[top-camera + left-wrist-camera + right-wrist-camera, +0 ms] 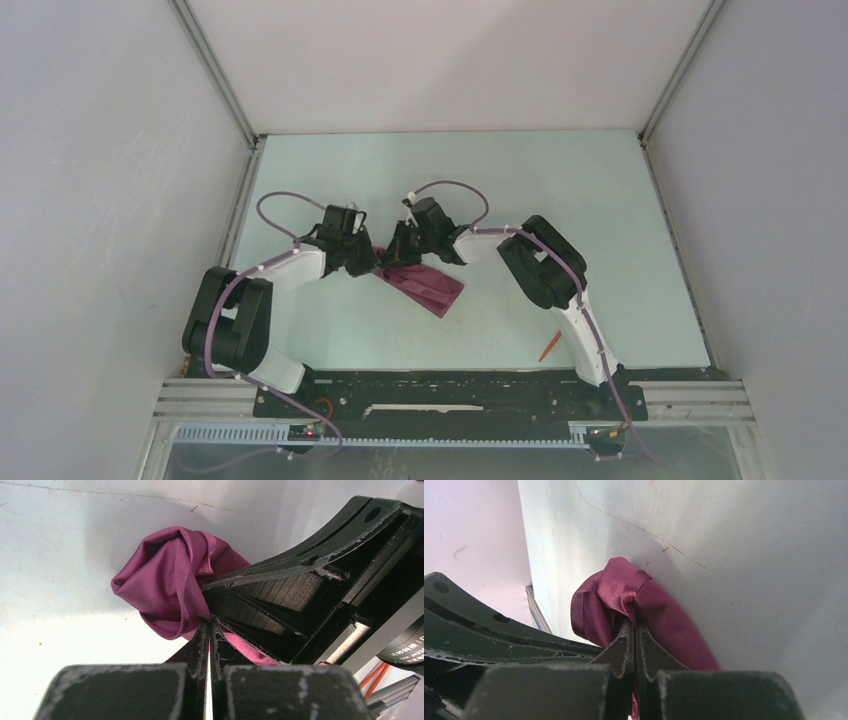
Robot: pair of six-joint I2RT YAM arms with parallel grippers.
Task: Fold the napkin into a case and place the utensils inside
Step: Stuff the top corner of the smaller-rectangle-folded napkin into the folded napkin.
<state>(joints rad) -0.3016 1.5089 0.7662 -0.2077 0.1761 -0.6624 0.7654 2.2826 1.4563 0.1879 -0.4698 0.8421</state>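
The plum-purple napkin (425, 284) lies bunched in the middle of the table. My left gripper (374, 262) is shut on its left end; in the left wrist view the cloth (167, 582) bulges out past the pinched fingertips (209, 625). My right gripper (402, 250) is shut on the same end, close beside the left one. In the right wrist view a hemmed fold of the napkin (621, 592) sits clamped at the tips (634, 626). One orange-red utensil (548, 346) lies near the front edge, partly hidden by the right arm.
White walls enclose the pale table (600, 190) on three sides. The right gripper's black body (320, 580) fills the right half of the left wrist view. The left gripper's frame (484, 625) crosses the lower left of the right wrist view.
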